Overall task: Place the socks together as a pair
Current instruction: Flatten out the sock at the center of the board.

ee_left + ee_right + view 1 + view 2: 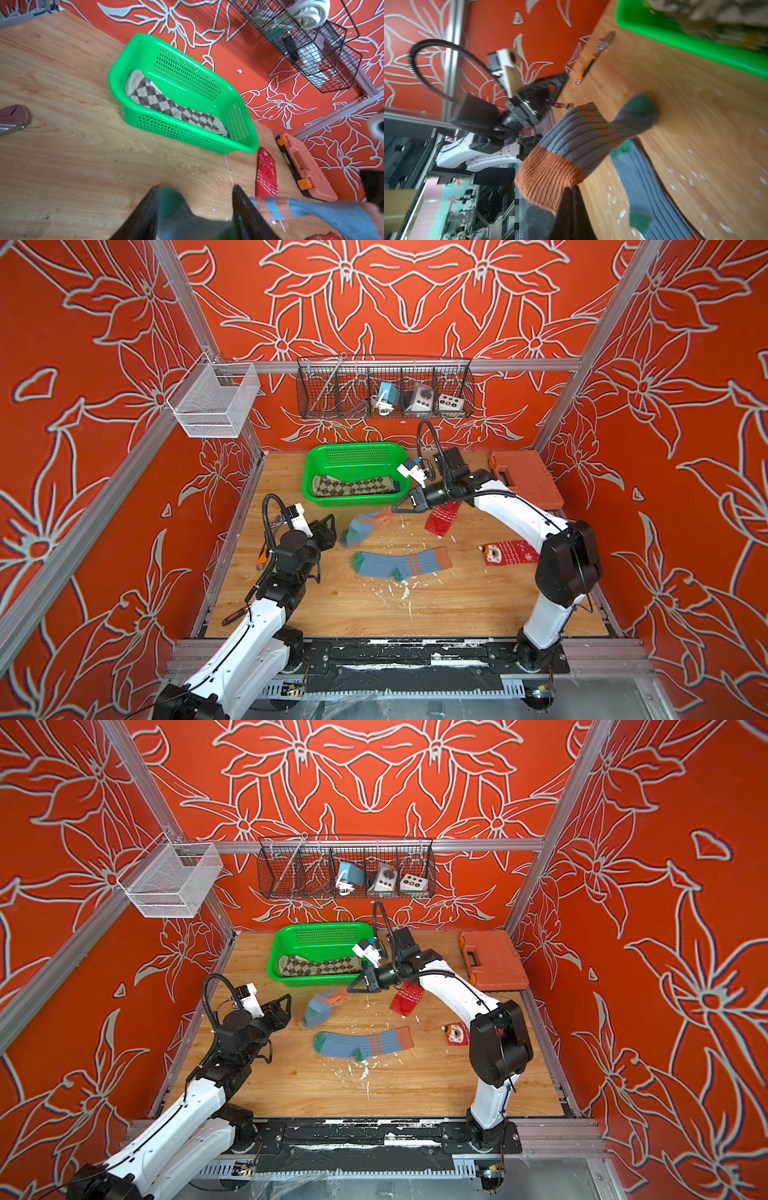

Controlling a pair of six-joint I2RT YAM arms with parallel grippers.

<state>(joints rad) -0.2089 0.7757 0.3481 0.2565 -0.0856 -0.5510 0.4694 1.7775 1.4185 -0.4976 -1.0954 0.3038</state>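
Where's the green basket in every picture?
In a top view: green basket at the back of the table, just behind the right gripper.
In a top view: same place, behind that gripper.
Left wrist: whole basket, beyond the open left gripper.
Right wrist: only a blurred green rim, past the blue sock the gripper holds.
Shared landmark: the argyle sock inside it.

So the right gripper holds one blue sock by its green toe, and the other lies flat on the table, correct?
Not the toe: the right gripper holds the blue sock by its orange cuff, as the right wrist view shows. The other blue sock does lie flat on the table.
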